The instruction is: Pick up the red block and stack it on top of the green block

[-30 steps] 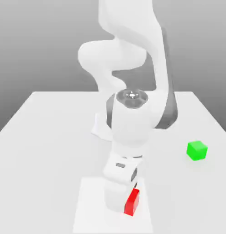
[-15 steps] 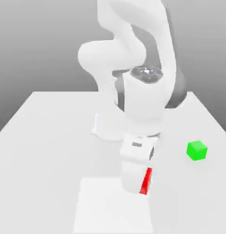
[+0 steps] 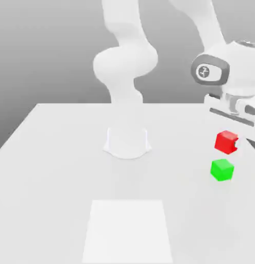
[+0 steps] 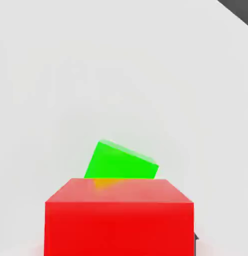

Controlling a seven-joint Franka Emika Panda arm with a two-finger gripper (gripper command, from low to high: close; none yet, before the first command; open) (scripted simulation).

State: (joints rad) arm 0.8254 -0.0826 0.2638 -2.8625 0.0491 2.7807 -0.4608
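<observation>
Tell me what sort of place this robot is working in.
Most likely a simulated robot test scene: a white robot arm rises from a bare pale tabletop, behind it a plain grey gradient backdrop, with plain bright red and green cubes.

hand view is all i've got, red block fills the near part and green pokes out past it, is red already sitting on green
Observer: No. In the exterior view the red block is up in the air, with a gap between it and the green block.
Operator: ok and where's the green one standing, near that white square
Observer: No, it stands on the table, off to the exterior view's right of the white square.
</observation>
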